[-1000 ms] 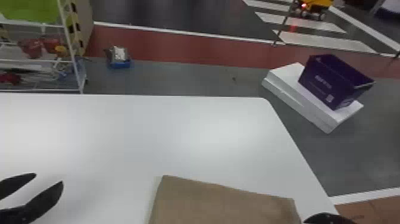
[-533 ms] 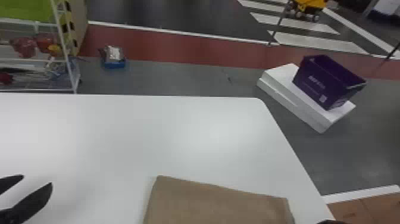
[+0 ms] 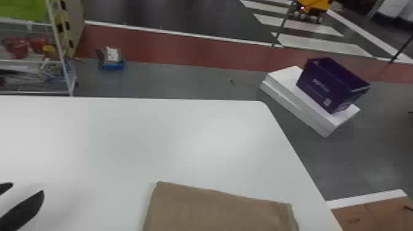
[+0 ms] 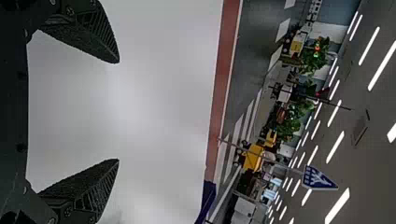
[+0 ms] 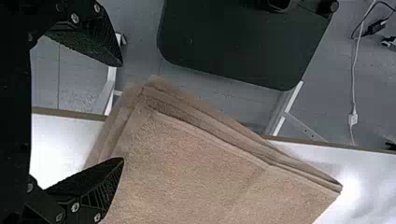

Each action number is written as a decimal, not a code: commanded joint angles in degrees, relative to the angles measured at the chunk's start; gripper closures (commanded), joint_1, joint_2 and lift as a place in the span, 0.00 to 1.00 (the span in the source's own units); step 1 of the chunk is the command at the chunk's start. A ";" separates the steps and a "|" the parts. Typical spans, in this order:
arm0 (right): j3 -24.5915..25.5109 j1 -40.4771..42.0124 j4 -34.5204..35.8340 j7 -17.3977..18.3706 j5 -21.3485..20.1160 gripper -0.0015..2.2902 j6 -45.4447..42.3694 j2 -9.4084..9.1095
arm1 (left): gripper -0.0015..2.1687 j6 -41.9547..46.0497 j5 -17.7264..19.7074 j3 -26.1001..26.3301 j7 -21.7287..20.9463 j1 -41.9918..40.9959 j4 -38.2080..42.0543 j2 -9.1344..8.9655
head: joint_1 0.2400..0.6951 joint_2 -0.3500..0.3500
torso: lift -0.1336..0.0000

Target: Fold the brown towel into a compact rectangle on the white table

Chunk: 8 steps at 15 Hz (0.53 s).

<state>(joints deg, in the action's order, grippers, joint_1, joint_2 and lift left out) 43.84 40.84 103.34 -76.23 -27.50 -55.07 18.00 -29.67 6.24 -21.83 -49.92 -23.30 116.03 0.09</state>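
At the head view's lower left edge, my left gripper (image 3: 27, 188) is open over the white table (image 3: 129, 135), left of the brown towel and apart from it. The towel (image 3: 221, 212) lies folded and flat at the bottom, its far edge slanting. The left wrist view has this left gripper (image 4: 116, 111) with its fingers wide apart and nothing between them. In the right wrist view, the right gripper (image 5: 122, 112) is open beside a corner of the towel (image 5: 187, 172), where several stacked layers show along the edge; one finger overlaps the cloth in view.
The table's rim (image 5: 70, 113) runs close by the towel, with a dark panel (image 5: 233, 42) on white legs beyond it. Past the table's right side, a purple box (image 3: 328, 83) sits on white slabs (image 3: 301, 107) on the floor. A rack (image 3: 58, 46) stands far left.
The head view has swung slightly, shifting the scene left. My left gripper has stayed almost still. The right gripper has moved off past the head view's bottom edge.
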 commanded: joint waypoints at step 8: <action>-0.25 0.29 0.20 2.58 -3.88 0.08 -4.39 0.02 | 0.07 0.35 0.00 -0.24 0.00 -0.26 -0.63 -0.24 | 1.00 0.15 | 0.08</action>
<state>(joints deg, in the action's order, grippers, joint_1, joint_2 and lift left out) 43.45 41.04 103.60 -73.74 -30.89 -59.25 17.90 -29.43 6.24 -22.05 -49.90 -23.72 115.76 0.09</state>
